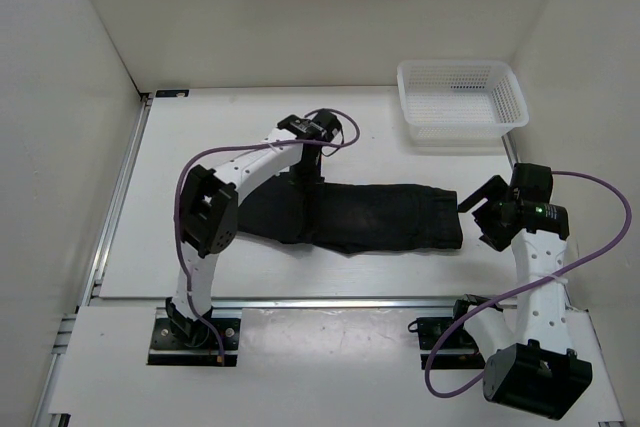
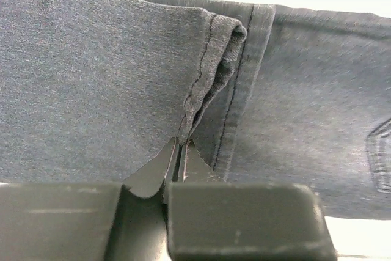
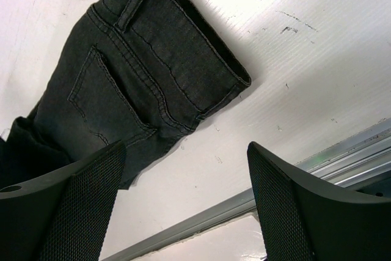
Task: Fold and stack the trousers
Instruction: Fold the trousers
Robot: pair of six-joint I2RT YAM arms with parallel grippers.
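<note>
The black trousers [image 1: 380, 215] lie folded in a long band across the middle of the white table, waistband and back pocket [image 3: 110, 96] toward the right. My left gripper [image 1: 305, 175] reaches down at the band's far edge, left of centre. In the left wrist view its jaws [image 2: 182, 146] are pressed together on a raised fold of the trousers [image 2: 91, 77] just below a stitched hem [image 2: 215, 59]. My right gripper [image 1: 478, 213] hovers just off the waistband end, open, with bare table between its mesh-padded fingers [image 3: 79, 200] and the trousers [image 3: 134, 71] ahead of it.
A white mesh basket [image 1: 460, 102] stands at the back right corner. White walls enclose the table on three sides. A metal rail [image 1: 350, 300] runs along the near edge in front of the arm bases, and another runs down the left side [image 1: 125, 187].
</note>
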